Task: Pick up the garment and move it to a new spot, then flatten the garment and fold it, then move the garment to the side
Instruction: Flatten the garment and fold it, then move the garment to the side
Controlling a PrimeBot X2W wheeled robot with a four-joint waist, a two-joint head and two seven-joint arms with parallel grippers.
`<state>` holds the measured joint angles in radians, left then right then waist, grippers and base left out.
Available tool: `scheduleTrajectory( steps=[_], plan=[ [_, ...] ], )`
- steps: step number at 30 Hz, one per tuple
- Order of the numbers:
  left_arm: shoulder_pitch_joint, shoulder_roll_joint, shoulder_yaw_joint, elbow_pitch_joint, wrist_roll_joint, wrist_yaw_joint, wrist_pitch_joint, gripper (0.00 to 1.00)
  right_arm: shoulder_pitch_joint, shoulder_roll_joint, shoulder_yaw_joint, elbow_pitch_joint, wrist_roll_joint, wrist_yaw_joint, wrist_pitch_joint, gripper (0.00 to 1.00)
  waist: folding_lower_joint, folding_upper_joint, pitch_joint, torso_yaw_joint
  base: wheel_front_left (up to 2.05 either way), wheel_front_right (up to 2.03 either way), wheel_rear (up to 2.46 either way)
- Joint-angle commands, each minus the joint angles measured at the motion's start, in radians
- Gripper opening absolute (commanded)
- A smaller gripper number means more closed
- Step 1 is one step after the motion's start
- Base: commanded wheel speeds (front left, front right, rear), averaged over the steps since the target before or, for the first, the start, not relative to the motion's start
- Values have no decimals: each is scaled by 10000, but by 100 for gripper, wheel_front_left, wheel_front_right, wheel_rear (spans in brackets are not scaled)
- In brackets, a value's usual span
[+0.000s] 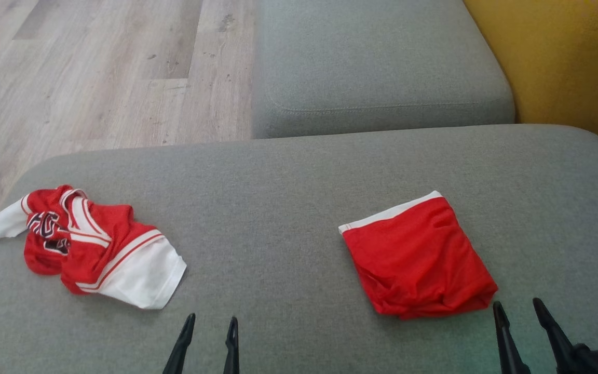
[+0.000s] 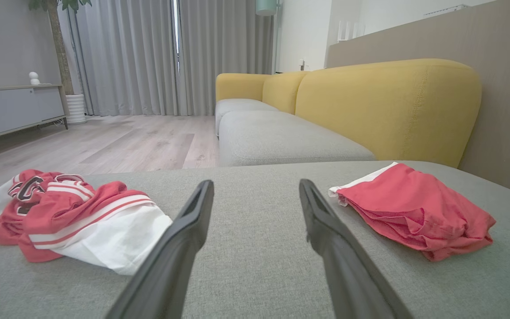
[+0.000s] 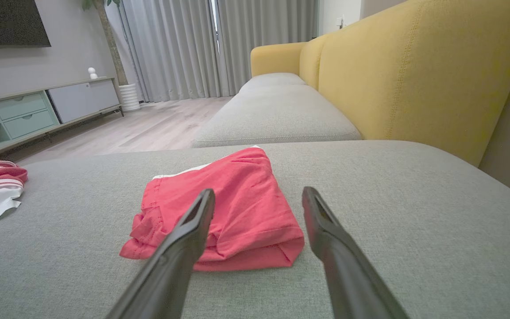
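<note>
**One folded, one waiting**

The red shorts point(image 1: 418, 259) lie folded on the right of the grey cushion point(image 1: 288, 208); I judge that part done. The red-and-white jersey point(image 1: 86, 244) lies crumpled at the left, not yet flattened. My left gripper point(image 1: 212, 318) and right gripper point(image 1: 517, 302) are spread, holding nothing.

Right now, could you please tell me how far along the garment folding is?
Done: the red shorts lie folded on the right side of the grey cushion. In hand: nothing; the left fingers and right fingers stand open and empty. Left: the crumpled jersey on the left has yet to be picked up, flattened, folded and set aside.
</note>
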<state>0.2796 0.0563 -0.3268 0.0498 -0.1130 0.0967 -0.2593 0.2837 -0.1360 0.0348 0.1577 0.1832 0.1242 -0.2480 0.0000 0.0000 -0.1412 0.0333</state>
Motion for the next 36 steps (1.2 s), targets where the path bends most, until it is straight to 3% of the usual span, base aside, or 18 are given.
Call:
scheduleTrajectory(
  steps=[1, 19, 26, 36],
  plan=[
    [-216, -61, 304, -280, 109, 13, -24, 100, -290, -186, 192, -310, -61, 65, -137, 100, 0, 0, 7, 7, 0, 0, 0],
    [-508, -61, 72, -412, 132, 242, -24, 100, -1167, -668, 293, -23, 275, 65, -137, 100, 0, 0, 1040, 311, 0, 0, 0],
    [-814, -61, -201, -444, 164, 344, -24, 100, -2599, -1670, 1097, 820, 1276, 65, 31, 100, 0, 0, 1856, 396, 0, 0, 0],
    [-1553, -61, -619, -395, 139, 513, -24, 100, -4574, -3363, 2037, 1936, 3272, 65, 2253, 100, 0, 0, 2623, 603, 0, 0, 0]
  ],
)
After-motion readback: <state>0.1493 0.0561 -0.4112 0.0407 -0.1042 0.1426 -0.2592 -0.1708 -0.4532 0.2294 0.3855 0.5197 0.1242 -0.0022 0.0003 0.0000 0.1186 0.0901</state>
